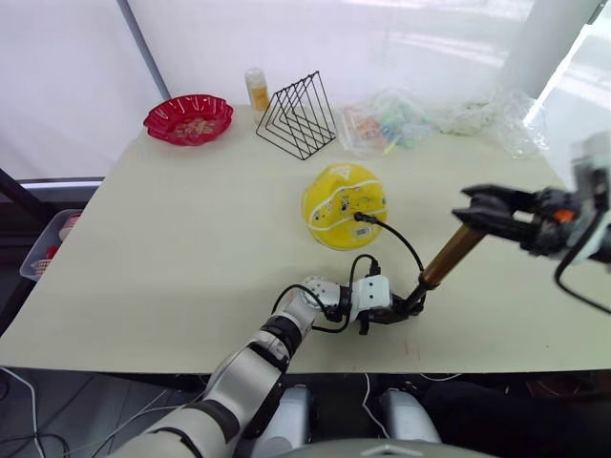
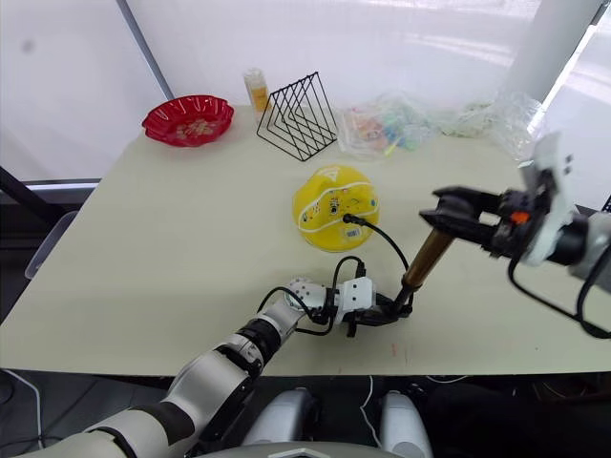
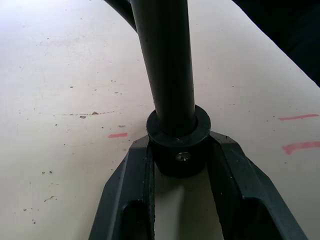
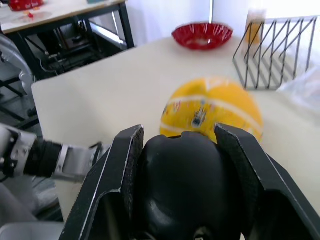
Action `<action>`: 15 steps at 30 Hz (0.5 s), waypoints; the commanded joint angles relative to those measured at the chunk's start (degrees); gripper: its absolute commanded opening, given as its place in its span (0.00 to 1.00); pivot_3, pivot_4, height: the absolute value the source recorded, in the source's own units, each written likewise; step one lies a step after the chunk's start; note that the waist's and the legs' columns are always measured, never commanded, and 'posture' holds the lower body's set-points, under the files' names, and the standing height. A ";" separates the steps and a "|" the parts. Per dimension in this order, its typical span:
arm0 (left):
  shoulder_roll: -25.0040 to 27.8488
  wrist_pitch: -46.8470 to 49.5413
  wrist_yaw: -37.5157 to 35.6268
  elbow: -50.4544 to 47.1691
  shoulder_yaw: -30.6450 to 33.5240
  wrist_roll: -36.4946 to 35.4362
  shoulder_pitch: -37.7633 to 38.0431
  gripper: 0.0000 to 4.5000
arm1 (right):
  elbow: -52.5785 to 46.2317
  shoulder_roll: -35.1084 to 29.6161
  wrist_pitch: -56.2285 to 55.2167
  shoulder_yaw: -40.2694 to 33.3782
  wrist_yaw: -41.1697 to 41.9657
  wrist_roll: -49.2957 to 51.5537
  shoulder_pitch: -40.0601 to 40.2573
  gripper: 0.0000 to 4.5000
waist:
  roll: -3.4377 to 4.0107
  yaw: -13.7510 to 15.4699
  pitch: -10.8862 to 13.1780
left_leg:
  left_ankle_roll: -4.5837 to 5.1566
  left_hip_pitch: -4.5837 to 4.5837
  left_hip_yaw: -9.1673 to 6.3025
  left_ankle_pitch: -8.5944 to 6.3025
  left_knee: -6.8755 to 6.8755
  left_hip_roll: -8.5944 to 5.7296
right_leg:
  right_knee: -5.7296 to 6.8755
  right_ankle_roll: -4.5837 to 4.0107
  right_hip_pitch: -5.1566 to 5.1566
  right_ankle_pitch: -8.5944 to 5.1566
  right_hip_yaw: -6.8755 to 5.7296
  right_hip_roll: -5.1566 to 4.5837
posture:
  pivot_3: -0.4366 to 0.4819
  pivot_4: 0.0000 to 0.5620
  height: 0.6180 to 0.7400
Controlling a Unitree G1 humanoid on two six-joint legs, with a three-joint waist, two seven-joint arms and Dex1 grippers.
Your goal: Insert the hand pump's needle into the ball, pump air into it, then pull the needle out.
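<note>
The yellow ball (image 1: 344,204) rests mid-table. A black hose (image 1: 399,239) runs from its right side down to the hand pump (image 1: 449,256), a brass cylinder tilted up to the right. The needle's black fitting (image 1: 363,218) sits against the ball; the pin itself is hidden. My left gripper (image 1: 406,307) is shut on the pump's black bottom cap (image 3: 178,135), which rests on the table. My right gripper (image 1: 470,216) is shut on the pump's black knob handle (image 4: 181,185) at the top.
A red scalloped bowl (image 1: 189,119) stands at the far left. A black wire rack (image 1: 298,116) and a small bottle (image 1: 257,90) stand behind the ball. Crumpled clear plastic bags (image 1: 449,119) lie at the far right. The near table edge (image 1: 191,370) runs close below the left gripper.
</note>
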 commanded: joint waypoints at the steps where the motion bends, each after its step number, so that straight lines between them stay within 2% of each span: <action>1: 3.30 3.34 -1.00 6.74 -3.87 5.92 3.87 0.22 | 0.82 -2.05 -0.83 -7.15 -3.34 1.97 -3.83 0.40 | 0.01 0.01 0.02 | 0.00 0.00 0.00 0.00 -0.01 0.00 | 0.00 0.00 0.00 0.00 0.01 -0.01 | 0.48 0.27 0.97; 8: 3.22 3.15 -0.89 6.81 -4.01 6.02 4.03 0.22 | -5.67 2.38 -1.49 3.44 -4.14 -6.07 5.43 0.40 | -0.15 -0.12 -0.35 | 0.00 0.03 0.00 0.00 -0.05 0.03 | -0.02 -0.03 0.00 -0.01 0.04 -0.02 | 0.48 0.27 0.97; 10: 3.13 3.15 -0.71 6.82 -4.02 6.01 4.02 0.22 | -5.41 5.81 -2.89 6.27 -5.67 -8.38 7.78 0.40 | -0.39 -0.17 -0.54 | 0.00 0.06 0.00 0.00 -0.05 0.06 | -0.01 -0.03 0.00 -0.02 0.04 -0.01 | 0.48 0.27 0.97; 15: 3.13 3.09 -0.50 6.86 -4.06 6.05 3.92 0.22 | -4.11 11.26 -7.69 12.80 -5.72 -16.32 12.20 0.40 | -0.39 -0.19 -0.71 | 0.00 0.12 -0.07 0.00 -0.07 0.11 | 0.00 -0.08 0.02 -0.04 -0.01 0.04 | 0.48 0.27 0.97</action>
